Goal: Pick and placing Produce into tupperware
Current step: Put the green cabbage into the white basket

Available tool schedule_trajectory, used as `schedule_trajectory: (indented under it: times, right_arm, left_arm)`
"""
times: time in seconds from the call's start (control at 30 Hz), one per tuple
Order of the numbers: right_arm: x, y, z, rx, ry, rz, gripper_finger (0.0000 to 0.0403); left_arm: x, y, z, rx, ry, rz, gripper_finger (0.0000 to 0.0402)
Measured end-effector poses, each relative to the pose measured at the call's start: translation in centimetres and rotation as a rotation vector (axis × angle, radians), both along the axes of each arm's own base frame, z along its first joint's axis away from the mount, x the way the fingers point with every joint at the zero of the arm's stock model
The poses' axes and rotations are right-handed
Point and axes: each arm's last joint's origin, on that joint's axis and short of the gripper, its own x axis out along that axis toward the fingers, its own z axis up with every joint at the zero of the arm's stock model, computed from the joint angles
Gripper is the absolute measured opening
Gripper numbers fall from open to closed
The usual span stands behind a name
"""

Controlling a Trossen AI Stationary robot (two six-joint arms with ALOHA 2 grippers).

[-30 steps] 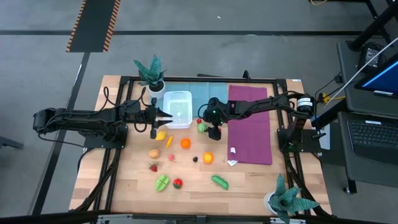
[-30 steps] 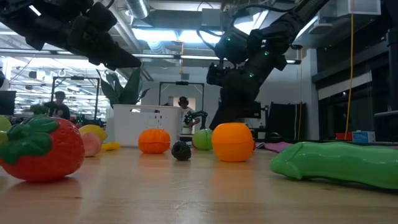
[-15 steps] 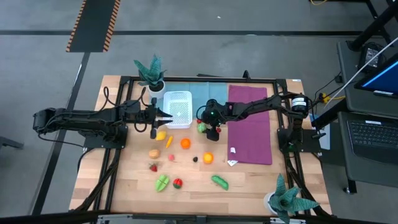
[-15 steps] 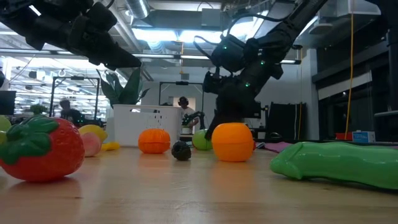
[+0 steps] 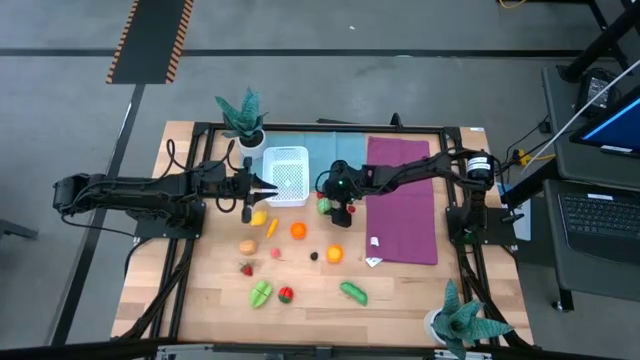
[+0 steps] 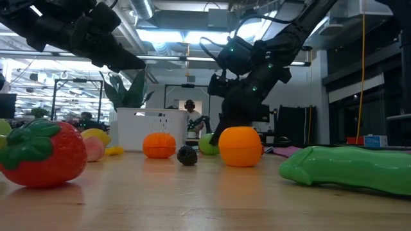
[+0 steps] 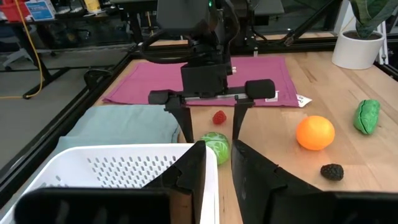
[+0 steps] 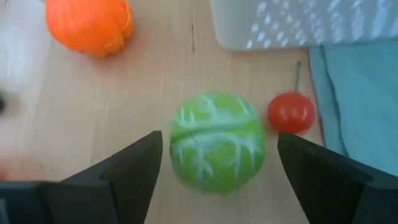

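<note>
My right gripper [image 5: 336,207] is open and tilted down over a green cabbage [image 8: 217,142] that rests on the wood. Its fingers [image 8: 134,168] stand on either side of the cabbage with a gap on each side. A red cherry [image 8: 291,112] lies just beside the cabbage. The white tupperware [image 5: 285,175] stands to their left. My left gripper [image 7: 225,167] hovers over the tupperware's near left rim [image 7: 93,174], all but shut and holding nothing. More produce lies toward the near edge: an orange [image 5: 297,230], a yellow piece [image 5: 258,218] and a green pod [image 5: 352,291].
A purple cloth [image 5: 402,200] covers the table's right part and a teal cloth [image 5: 330,155] lies beside the tupperware. Potted plants stand at the far left [image 5: 243,118] and the near right [image 5: 465,320]. Bare wood shows along the near edge.
My right gripper has sunk toward the cabbage and shifted slightly toward the table's left, so that its open fingers now stand on either side of the cabbage. The cabbage and the other produce have stayed in place.
</note>
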Motion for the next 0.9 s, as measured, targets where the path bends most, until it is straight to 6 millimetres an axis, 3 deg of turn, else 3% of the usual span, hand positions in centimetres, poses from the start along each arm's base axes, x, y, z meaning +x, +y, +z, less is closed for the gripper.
schedule_trajectory:
  times: [0.53, 0.9]
  right_arm:
    - [0.04, -0.03, -0.66, -0.011, 0.014, 0.015, 0.0316]
    - [0.05, -0.03, -0.66, -0.011, 0.013, 0.015, 0.0229]
  left_arm:
    - [0.0, 0.0, 0.0, 0.0, 0.0, 0.0, 0.0102]
    - [0.0, 0.0, 0.0, 0.0, 0.0, 0.0, 0.0118]
